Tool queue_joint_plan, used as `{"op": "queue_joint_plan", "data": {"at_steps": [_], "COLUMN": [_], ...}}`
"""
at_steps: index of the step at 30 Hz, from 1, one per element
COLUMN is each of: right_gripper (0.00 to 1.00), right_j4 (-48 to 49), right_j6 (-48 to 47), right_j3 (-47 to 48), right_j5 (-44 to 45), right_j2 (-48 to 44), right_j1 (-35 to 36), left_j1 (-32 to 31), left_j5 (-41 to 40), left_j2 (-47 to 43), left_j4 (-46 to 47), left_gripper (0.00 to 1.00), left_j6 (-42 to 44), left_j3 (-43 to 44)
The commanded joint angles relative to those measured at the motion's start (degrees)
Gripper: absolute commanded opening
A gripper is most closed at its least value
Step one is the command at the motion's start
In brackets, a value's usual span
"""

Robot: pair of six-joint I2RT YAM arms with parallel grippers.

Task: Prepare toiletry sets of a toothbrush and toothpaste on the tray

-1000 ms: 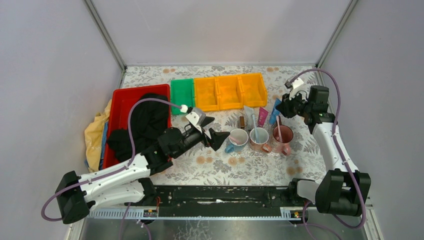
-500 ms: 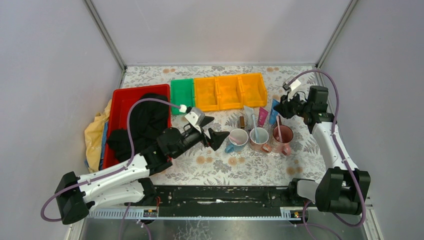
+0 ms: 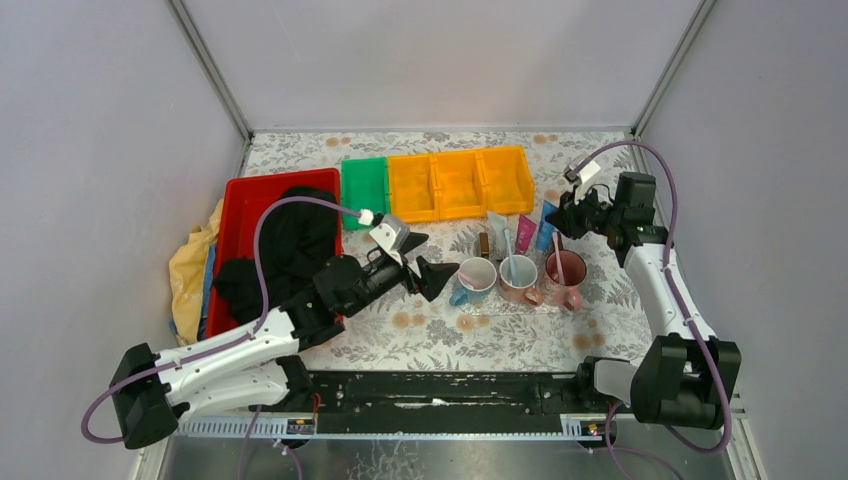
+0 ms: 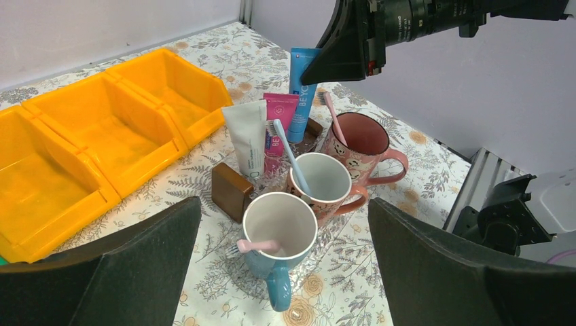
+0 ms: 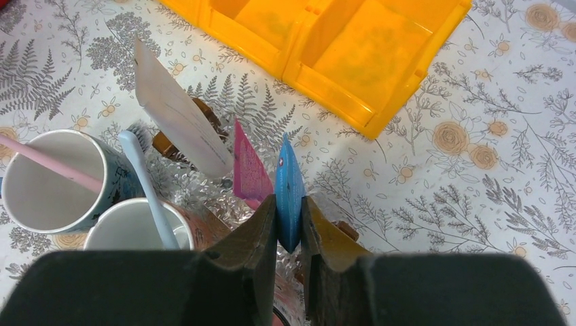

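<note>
Three mugs stand on a clear embossed tray (image 3: 497, 301) (image 4: 336, 234) (image 5: 197, 193), each holding a toothbrush: a pink one (image 4: 255, 246) in the blue mug (image 4: 278, 231), a light blue one (image 4: 292, 156) (image 5: 146, 183) in the middle mug (image 4: 329, 183), and a pink one (image 4: 333, 119) in the pink mug (image 4: 363, 139). Behind them stand a white toothpaste tube (image 4: 248, 142) (image 5: 176, 115) and a magenta tube (image 4: 277, 125) (image 5: 250, 170). My right gripper (image 3: 560, 218) (image 5: 289, 224) is shut on the blue toothpaste tube (image 3: 546, 226) (image 5: 289, 183) (image 4: 302, 88), held upright. My left gripper (image 3: 428, 268) (image 4: 282, 268) hovers wide open before the blue mug, holding nothing.
Yellow bins (image 3: 460, 182) (image 5: 339, 47) and a green bin (image 3: 365, 185) line the back. A red bin (image 3: 240, 205) with black cloth lies at the left, yellow cloth (image 3: 190, 270) beside it. A brown block (image 4: 231, 191) stands by the white tube.
The right gripper and the blue tube have shifted very slightly to the left. The left arm has not moved.
</note>
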Motion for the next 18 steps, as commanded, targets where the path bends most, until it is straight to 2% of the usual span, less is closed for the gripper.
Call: {"op": "queue_joint_plan", "data": {"at_steps": [1, 12, 18], "right_gripper": [0.22, 0.23, 0.27], "right_j4": [-1.1, 0.6, -0.2], "right_j6": [2.3, 0.6, -0.1], "right_j3": [0.4, -1.2, -0.9], "right_j5": [-2.5, 3.7, 3.0], "right_j2": [0.1, 1.4, 3.1], "right_j1": [0.2, 0.2, 0.2], "left_j1": [0.4, 0.4, 0.3], "left_j5": [-0.5, -0.4, -0.6], "left_j2": [-1.0, -0.4, -0.9], "left_j4": [0.7, 1.1, 1.1], "left_gripper": [1.00, 1.00, 1.00], "left_j6": [0.1, 0.1, 0.0], "left_j3": [0.8, 0.8, 0.2]}}
